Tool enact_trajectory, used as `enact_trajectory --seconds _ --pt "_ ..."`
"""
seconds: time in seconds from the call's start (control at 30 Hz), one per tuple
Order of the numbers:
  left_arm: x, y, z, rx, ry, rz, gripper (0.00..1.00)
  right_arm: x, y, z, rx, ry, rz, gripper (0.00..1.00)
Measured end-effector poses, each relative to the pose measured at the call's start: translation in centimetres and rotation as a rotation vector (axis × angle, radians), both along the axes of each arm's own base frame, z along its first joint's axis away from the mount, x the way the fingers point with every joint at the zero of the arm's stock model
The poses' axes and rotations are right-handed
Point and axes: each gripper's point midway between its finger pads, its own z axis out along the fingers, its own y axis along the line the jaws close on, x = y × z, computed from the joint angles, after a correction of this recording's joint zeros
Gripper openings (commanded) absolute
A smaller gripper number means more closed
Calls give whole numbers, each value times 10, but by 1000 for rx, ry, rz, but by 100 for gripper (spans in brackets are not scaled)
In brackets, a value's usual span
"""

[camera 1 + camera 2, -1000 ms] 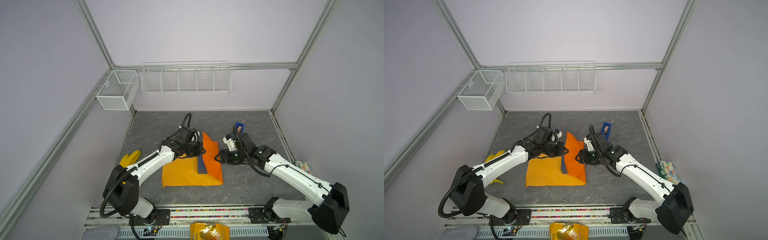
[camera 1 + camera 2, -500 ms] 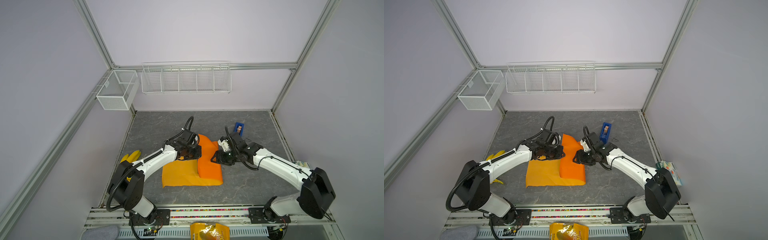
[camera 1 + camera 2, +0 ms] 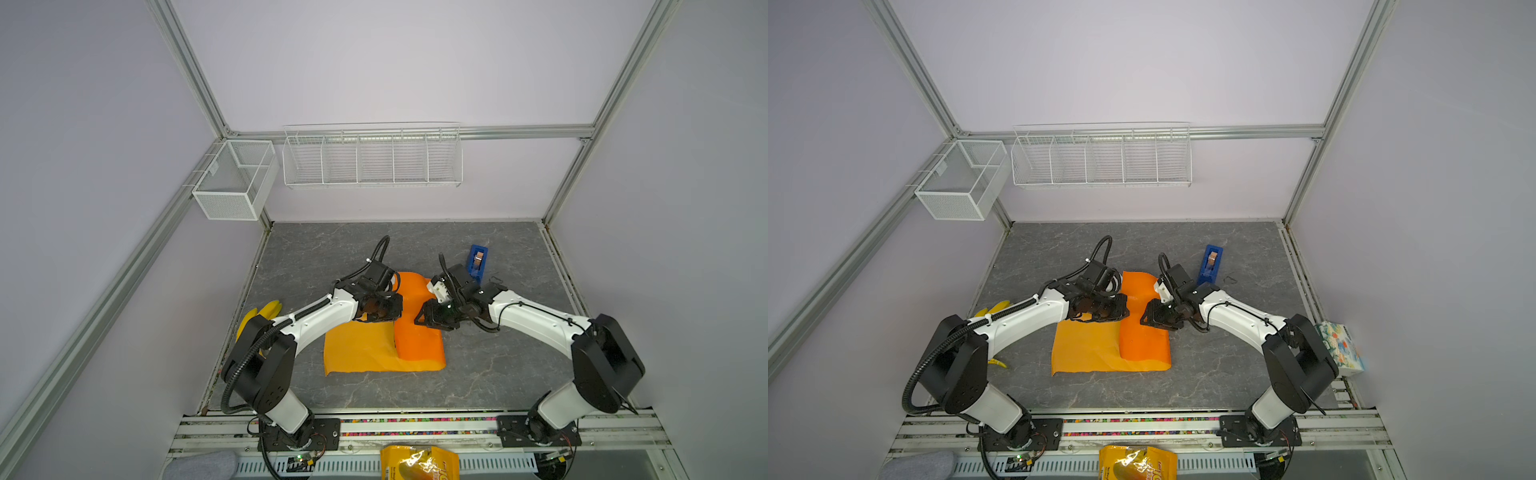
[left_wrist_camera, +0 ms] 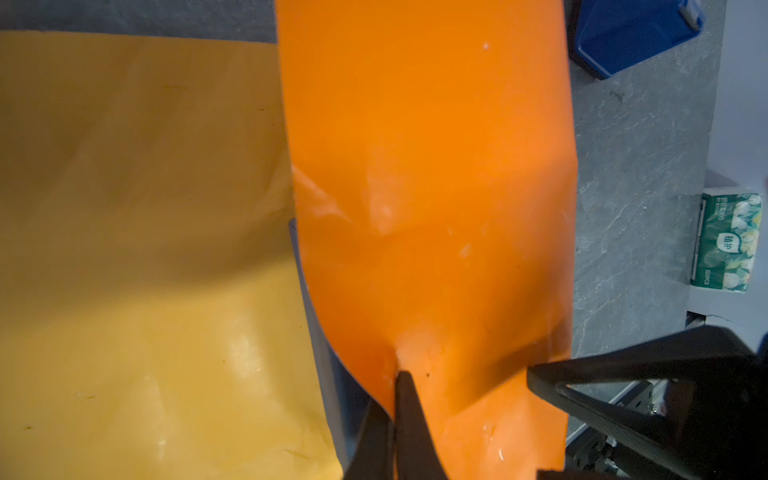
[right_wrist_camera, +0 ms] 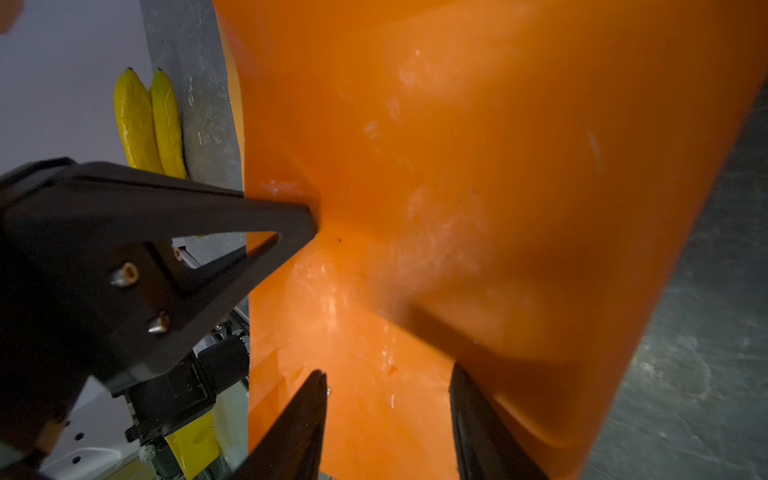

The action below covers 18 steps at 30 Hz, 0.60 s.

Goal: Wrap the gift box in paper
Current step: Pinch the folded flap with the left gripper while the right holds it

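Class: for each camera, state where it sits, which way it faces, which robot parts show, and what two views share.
Top view: high above the mounting rail, looking down at the paper; both arms.
Top view: beside it, same aim, tape dispenser in sight; both arms.
Left wrist: on that arm, facing the paper; left gripper pinches it.
Right wrist: on that arm, facing the paper; right gripper open.
Shared: all four show the paper.

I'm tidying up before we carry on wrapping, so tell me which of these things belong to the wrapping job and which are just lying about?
For the job:
- paper
- gift box, almost hidden under the folded flap
- tape dispenser, probably

Lying about:
- bananas
- snack bag
- tissue pack
- wire rack on the wall
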Motion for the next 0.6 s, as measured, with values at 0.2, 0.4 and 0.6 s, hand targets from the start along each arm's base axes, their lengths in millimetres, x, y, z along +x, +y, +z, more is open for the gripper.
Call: enact_trajectory --seconds 0.2,0.4,0.6 --pt "-1 10 8 27 -24 16 26 1 0 0 6 3 -1 50" --pt "1 25 17 -53 -16 66 38 1 -1 0 7 4 -1 50" --pt "-5 20 1 -150 68 59 42 0 -1 0 7 5 -1 49"
